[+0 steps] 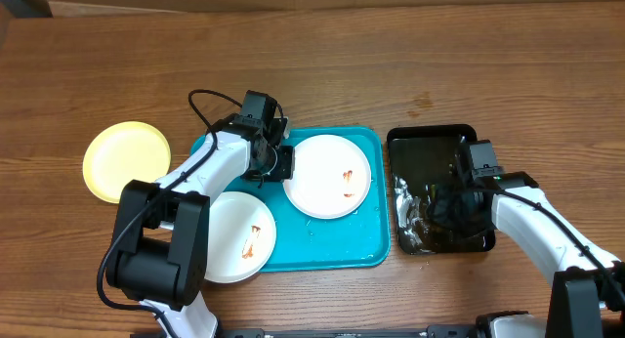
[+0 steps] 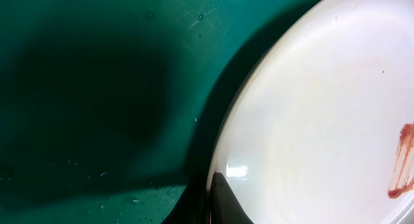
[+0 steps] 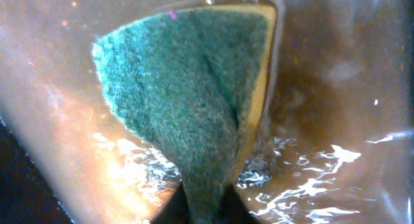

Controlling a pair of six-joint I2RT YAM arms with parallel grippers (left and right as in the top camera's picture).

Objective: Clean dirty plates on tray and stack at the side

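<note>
Left gripper (image 1: 280,162) clamped on left rim of white plate (image 1: 330,174), which sits mid turquoise tray (image 1: 332,248). Second white plate (image 1: 239,242) overhangs tray's near-left corner. Yellow plate (image 1: 125,160) off tray, left. Right gripper (image 3: 206,208) pinches sponge (image 3: 187,88), right of tray.

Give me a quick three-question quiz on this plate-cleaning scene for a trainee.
1. True or false: the yellow plate lies on the blue tray.
2. What does the right gripper hold? A) a plate B) the green sponge C) nothing
3. How many plates carry a reddish-brown smear?

Key
1. False. It lies on the table, left of the tray.
2. B.
3. Two: the upper white plate, whose rim the left gripper pinches, and the lower white plate at the tray's near left corner.
</note>
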